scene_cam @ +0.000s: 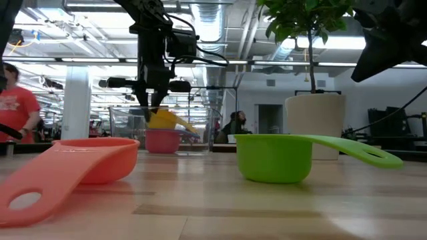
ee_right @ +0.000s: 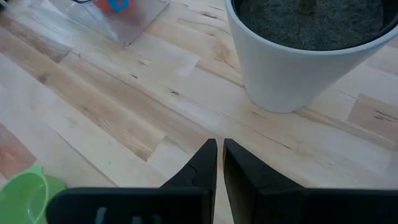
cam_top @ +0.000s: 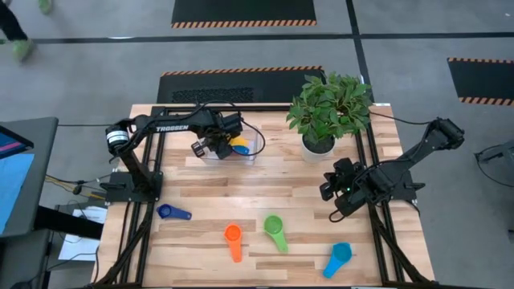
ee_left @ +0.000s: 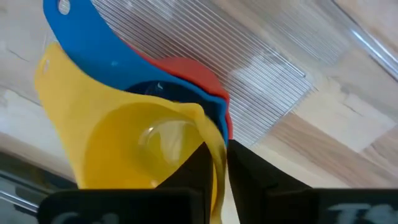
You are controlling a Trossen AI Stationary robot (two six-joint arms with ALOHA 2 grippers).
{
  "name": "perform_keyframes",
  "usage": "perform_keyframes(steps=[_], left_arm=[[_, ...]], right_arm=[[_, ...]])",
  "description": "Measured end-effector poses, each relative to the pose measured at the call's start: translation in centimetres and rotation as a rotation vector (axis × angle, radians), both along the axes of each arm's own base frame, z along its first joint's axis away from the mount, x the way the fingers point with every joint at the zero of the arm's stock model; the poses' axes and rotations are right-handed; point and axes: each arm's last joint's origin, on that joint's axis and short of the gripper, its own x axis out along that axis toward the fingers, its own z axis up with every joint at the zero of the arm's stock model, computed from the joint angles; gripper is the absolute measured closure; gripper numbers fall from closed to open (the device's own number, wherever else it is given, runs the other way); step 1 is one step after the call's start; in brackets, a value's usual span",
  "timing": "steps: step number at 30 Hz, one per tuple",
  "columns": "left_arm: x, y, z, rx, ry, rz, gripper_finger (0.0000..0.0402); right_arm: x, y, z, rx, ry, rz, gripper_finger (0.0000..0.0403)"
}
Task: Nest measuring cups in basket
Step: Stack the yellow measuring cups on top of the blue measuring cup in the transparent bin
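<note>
The clear basket (cam_top: 250, 154) stands at the far side of the table, left of centre. In it a red cup (scene_cam: 162, 141) holds a blue cup (ee_left: 93, 37), and a yellow cup (ee_left: 124, 143) sits tilted in the blue one. My left gripper (cam_top: 215, 148) hangs over this stack, shut on the yellow cup. Loose on the near half of the table lie a dark blue cup (cam_top: 172, 213), an orange cup (cam_top: 234, 240), a green cup (cam_top: 275, 230) and a light blue cup (cam_top: 338, 258). My right gripper (ee_right: 219, 163) hovers shut beside the plant pot, holding nothing. My left gripper has the yellow cup's bowl wall at the rim (ee_left: 213, 144), on the side away from the handle. One finger (ee_left: 189, 177) stands inside the bowl and the other outside. The fingers come from above, pointing steeply down. The cup sits tilted in the blue cup within the basket.
A white pot (cam_top: 318, 145) with a green plant stands right of the basket; its wall (ee_right: 292, 68) is close ahead of my right gripper. A cable runs by the basket's far side. Bare wood lies between the basket and the loose cups. A person (scene_cam: 17, 100) is in the room behind.
</note>
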Motion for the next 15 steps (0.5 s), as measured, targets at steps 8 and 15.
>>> perform_keyframes(steps=[8, 15], left_arm=[[0.00, 0.00, 0.00, 0.000, -0.001, 0.003, 0.0347], [-0.13, 0.33, 0.16, 0.120, 0.042, 0.040, 0.0339]], right_arm=[[-0.02, -0.01, -0.01, -0.001, 0.002, 0.000, 0.0349], [0.00, 0.00, 0.00, -0.010, 0.011, 0.015, 0.0349]])
